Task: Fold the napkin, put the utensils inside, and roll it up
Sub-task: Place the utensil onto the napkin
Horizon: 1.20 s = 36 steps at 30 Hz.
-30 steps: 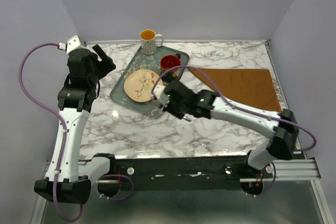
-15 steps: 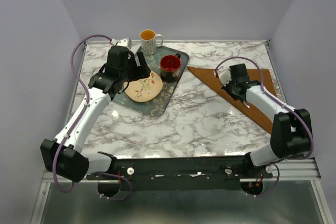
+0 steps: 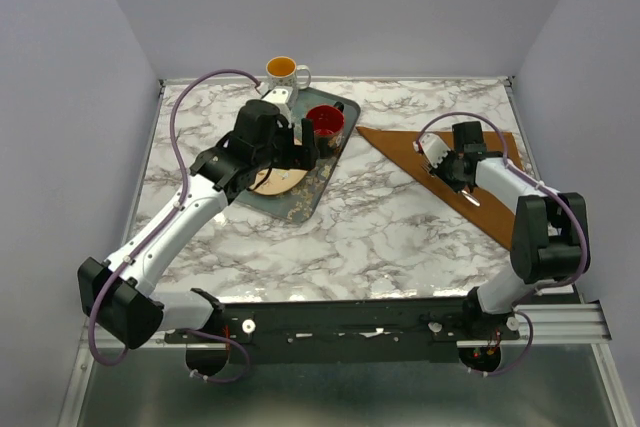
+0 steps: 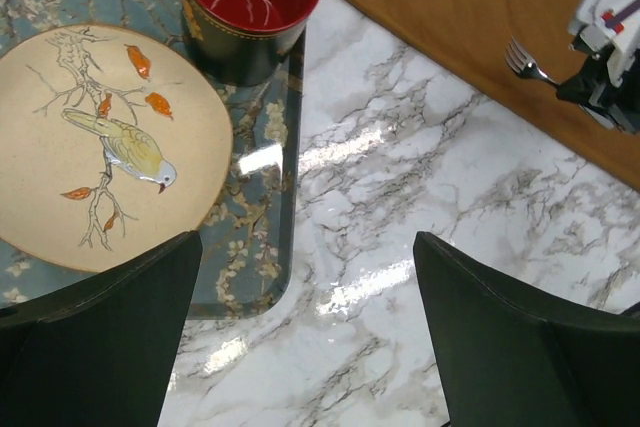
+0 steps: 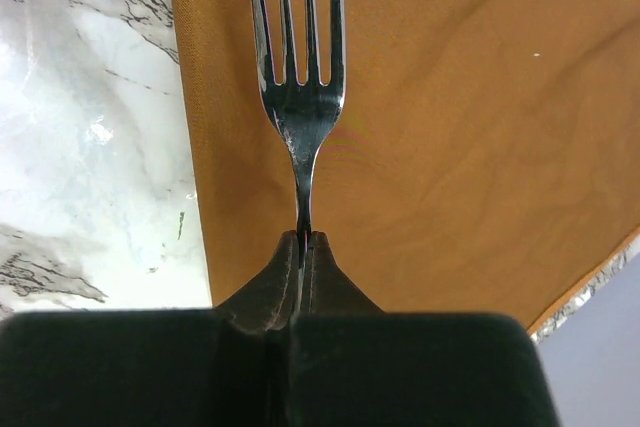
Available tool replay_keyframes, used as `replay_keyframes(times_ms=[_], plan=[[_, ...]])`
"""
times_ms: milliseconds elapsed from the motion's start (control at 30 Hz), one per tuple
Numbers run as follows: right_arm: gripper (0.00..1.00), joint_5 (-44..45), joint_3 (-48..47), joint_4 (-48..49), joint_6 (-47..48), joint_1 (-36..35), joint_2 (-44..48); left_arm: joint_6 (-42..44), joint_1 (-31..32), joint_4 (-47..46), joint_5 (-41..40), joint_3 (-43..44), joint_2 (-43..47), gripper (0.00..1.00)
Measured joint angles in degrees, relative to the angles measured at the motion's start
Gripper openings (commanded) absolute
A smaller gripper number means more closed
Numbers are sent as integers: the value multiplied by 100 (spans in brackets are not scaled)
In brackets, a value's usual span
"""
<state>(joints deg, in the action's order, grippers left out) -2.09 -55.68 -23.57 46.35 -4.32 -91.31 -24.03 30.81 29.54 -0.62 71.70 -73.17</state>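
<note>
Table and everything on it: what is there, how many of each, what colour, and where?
table: one, white and grey marble, under everything
tray: one, dark green with a blossom pattern, left of centre
plate: one, cream with a painted bird, on the tray
cup: one, red inside and dark outside, on the tray beyond the plate
mug: one, pale with an orange inside, on the tray at its far corner
napkin: one, rust-brown, folded to a triangle, on the right
fork: one, silvery, over the napkin
left gripper: one, black, open above the tray's edge
right gripper: one, black, shut on the fork's handle
</note>
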Motion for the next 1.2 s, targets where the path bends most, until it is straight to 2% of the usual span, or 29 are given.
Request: replay_keyframes(times_ms=[267, 800, 1200], plan=[[1, -214, -31, -4, 214, 195, -264, 376, 415, 4, -284, 0, 9, 99], [1, -439, 111, -4, 251, 332, -264, 474, 492, 7, -352, 0, 9, 99], [1, -487, 105, -232, -103, 367, -278, 476, 544, 11, -350, 0, 7, 99]])
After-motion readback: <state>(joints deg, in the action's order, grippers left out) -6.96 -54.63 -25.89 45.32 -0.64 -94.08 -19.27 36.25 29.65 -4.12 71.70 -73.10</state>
